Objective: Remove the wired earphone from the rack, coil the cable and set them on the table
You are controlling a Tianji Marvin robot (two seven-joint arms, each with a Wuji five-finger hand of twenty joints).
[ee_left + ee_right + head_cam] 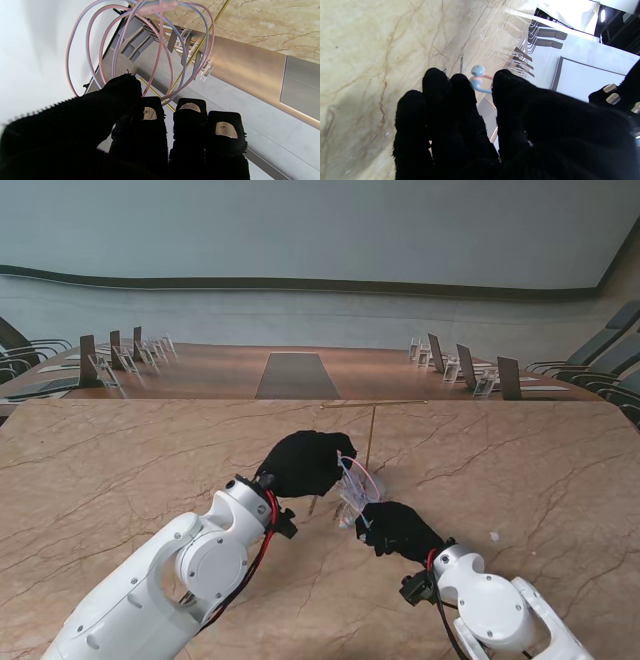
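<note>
Left hand (305, 463) pinching the coiled cable (140, 50) beside the rack (370, 435); right hand (398, 528) grips the earbud (477, 77). A loosened pinch could spring those loops apart.

Marble-patterned table (120, 470), beige with brown veins, fills the near field. Beyond it at 12 o'clock, a long wooden conference table (220, 370) with a grey centre panel (297, 376). Name-card stands (110, 365) at 10 o'clock and (470, 370) at 2 o'clock. Chairs (600, 355) at 2–3 o'clock.
</note>
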